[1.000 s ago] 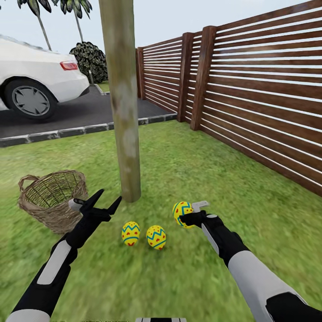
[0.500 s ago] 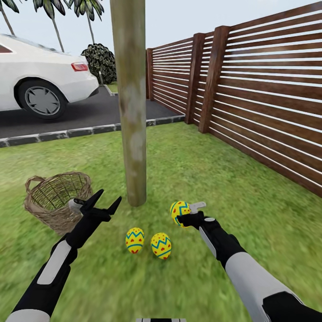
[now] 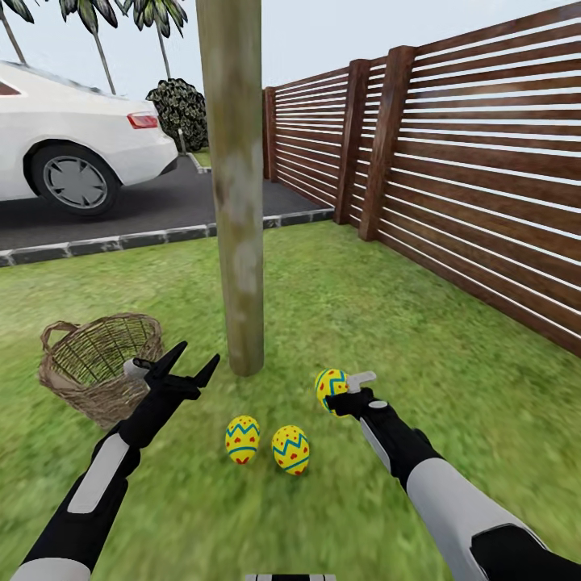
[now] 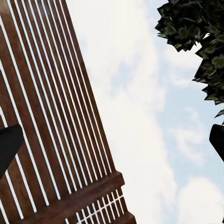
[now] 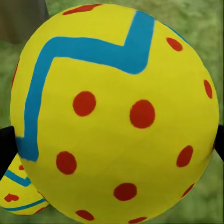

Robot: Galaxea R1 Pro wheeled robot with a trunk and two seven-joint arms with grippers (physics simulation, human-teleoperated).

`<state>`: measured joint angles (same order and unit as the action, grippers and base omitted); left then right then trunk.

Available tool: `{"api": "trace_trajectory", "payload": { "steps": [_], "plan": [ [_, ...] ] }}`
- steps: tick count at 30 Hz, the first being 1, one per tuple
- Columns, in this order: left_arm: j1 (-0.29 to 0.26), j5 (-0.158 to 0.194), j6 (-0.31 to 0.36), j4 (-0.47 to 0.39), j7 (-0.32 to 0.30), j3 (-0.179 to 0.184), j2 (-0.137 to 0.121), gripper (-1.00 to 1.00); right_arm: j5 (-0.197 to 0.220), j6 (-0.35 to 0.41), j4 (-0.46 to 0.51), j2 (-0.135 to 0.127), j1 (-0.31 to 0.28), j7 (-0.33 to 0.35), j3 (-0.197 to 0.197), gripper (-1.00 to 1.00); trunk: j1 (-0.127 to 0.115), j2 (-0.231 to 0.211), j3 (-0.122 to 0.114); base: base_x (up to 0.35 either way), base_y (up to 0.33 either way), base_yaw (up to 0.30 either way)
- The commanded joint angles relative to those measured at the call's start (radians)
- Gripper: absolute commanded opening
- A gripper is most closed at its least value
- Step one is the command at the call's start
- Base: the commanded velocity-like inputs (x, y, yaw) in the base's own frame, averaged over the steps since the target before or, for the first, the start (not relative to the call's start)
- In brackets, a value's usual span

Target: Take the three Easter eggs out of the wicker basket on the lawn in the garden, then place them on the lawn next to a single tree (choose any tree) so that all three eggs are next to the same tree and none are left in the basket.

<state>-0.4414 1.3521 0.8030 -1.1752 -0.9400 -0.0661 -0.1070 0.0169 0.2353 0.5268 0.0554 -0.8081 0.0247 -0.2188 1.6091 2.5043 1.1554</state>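
A: Reaching forward and low over the lawn (image 3: 339, 298), the right arm was stretched out with its gripper (image 3: 343, 390) clamped on one egg (image 3: 330, 387), held just above the grass, right of the tree (image 3: 236, 186) base.

B: Left arm?

A: Also extended, bent at the elbow, left gripper (image 3: 190, 360) with its fingers spread wide and nothing between them, tips pointing up and away. It sat between the basket (image 3: 98, 365) and the trunk, near the basket rim.

B: Other eggs?

A: Two eggs on the grass, side by side, nearly touching: left egg (image 3: 242, 439), right egg (image 3: 290, 449). Both near the foot of the tree, just in front of it. Basket stood on the grass left of the trunk; no eggs seen through the lattice.

B: Wrist views add anything?

A: Right wrist view gave the held egg (image 5: 116, 112) close up: yellow, blue zigzag, red dots, dark fingertips at both sides of it, plus a sliver of another egg (image 5: 18, 198) below on the grass. Left wrist view looked up at the fence (image 4: 56, 140), sky and some dark foliage (image 4: 196, 37), with the dark fingertips far apart at the frame edges. Head view alone showed the white car (image 3: 73, 137) on the driveway (image 3: 145, 206).
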Motion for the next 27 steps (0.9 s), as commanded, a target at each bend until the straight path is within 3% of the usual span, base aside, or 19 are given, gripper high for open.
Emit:
{"api": "trace_trajectory", "payload": {
  "steps": [1,20,27],
  "plan": [
    [0.0,0.004,0.005,0.0,0.0,0.0,0.0,1.0,0.002,0.005,0.0,-0.001,0.0,-0.003,-0.002,-1.0,0.0,0.001,0.005,0.0,0.0,0.0],
    [0.0,0.004,0.005,0.0,0.001,0.0,0.0,1.0,0.006,0.002,-0.011,0.0,0.004,-0.004,-0.003,-1.0,0.009,0.005,0.078,0.0,0.0,0.0],
    [0.0,0.004,0.005,0.0,0.001,0.0,0.0,1.0,0.006,-0.033,-0.013,0.0,0.004,-0.003,-0.002,-1.0,0.012,0.007,0.105,0.0,0.0,0.0]
  ]
}}
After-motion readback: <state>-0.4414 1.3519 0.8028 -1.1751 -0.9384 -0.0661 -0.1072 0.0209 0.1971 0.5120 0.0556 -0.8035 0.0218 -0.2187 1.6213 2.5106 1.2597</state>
